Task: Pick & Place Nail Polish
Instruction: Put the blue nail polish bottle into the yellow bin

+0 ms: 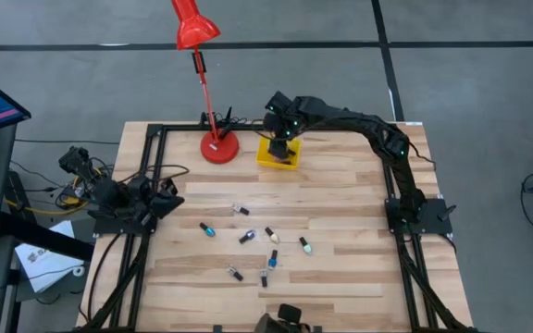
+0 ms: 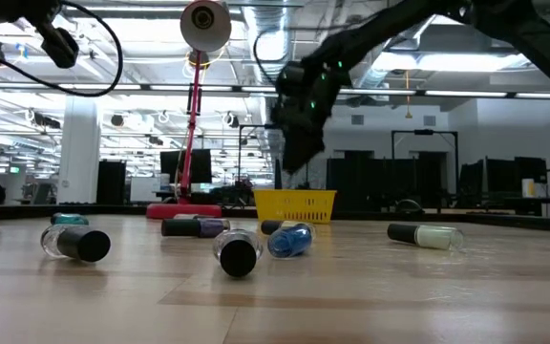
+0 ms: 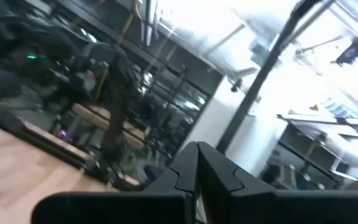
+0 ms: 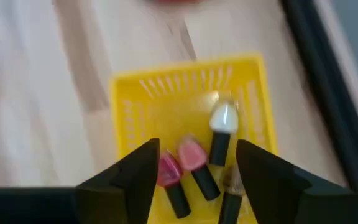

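Several nail polish bottles lie on their sides on the wooden table, among them a teal one [image 1: 208, 228], a pale green one [image 1: 304, 245] and a blue one [image 2: 289, 239]. More bottles lie inside the yellow bin [image 4: 135, 106]: two pink [image 4: 190, 155], one white [image 4: 224, 118] and a pale one. My right gripper [image 4: 196, 171] hovers open and empty over the bin, also in the high view [image 1: 282, 139] and the low view [image 2: 294, 153]. My left gripper [image 1: 169, 190] waits shut at the table's left edge.
A red desk lamp stands on its round base [image 1: 218, 146] just left of the bin, its stem leaning toward the far edge. Black frame rails [image 1: 155, 139] run along the table's left, right and far sides. Bare wood lies between the bin and the scattered bottles.
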Robot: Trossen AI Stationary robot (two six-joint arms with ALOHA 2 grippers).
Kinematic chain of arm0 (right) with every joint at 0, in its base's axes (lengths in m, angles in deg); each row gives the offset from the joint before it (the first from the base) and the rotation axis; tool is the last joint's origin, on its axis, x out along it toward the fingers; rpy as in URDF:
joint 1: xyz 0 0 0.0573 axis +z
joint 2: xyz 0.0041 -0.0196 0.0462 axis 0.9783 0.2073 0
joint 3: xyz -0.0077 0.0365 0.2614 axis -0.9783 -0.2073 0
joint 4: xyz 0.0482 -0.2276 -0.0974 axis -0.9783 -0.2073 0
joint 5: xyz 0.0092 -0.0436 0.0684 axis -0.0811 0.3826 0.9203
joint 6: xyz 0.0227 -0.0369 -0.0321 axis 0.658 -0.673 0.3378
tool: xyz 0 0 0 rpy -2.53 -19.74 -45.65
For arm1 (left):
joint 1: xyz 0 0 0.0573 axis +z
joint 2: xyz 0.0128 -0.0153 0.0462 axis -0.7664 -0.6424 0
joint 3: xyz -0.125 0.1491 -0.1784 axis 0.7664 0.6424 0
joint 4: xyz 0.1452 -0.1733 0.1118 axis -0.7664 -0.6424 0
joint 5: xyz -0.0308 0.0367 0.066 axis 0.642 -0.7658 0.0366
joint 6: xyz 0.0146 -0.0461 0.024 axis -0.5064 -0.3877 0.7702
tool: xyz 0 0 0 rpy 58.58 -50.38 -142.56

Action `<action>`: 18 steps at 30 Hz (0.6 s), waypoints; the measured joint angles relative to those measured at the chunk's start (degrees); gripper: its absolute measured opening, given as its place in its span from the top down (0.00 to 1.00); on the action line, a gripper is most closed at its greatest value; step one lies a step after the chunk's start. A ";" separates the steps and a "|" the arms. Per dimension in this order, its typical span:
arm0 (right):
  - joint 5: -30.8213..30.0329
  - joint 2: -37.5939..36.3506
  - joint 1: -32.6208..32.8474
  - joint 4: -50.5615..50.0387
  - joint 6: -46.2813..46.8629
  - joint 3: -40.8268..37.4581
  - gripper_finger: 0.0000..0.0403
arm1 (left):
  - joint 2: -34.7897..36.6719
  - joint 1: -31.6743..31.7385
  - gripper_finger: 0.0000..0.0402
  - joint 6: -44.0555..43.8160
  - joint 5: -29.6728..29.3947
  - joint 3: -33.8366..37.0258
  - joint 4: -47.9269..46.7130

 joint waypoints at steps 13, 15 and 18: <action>0.69 -0.47 1.84 -25.93 -6.04 28.26 0.54 | -13.75 0.00 1.00 9.68 -7.40 -14.28 -6.47; 1.83 -4.73 1.78 -27.67 -6.45 25.54 0.55 | -18.96 0.00 1.00 8.07 -8.04 -19.88 -14.78; 4.05 -11.81 1.75 -29.92 -6.03 21.79 0.56 | -26.58 0.02 1.00 3.89 -10.63 -28.72 -29.85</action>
